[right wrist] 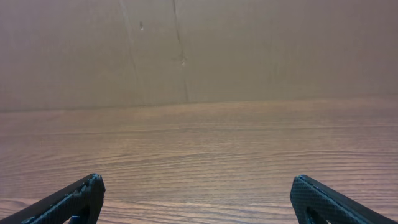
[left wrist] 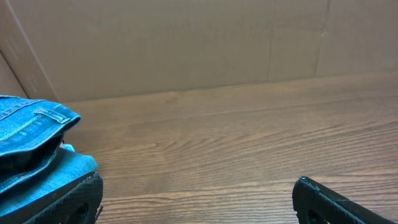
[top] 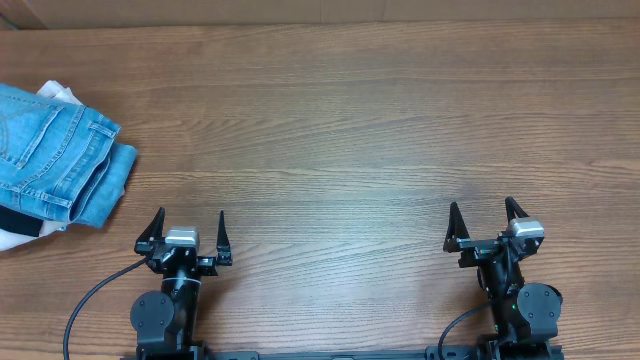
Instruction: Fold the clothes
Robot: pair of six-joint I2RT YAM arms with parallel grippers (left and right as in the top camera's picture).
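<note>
The light-blue denim jeans lie folded in a thick bundle at the far left of the table, a stitched back pocket facing up. They also show at the left edge of the left wrist view. My left gripper is open and empty near the front edge, to the right of and in front of the jeans. My right gripper is open and empty at the front right, far from the jeans. In both wrist views the fingers stand wide apart over bare wood.
A white garment peeks out behind the jeans, and a black garment and more white cloth lie under their front edge. A brown cardboard wall stands along the table's far edge.
</note>
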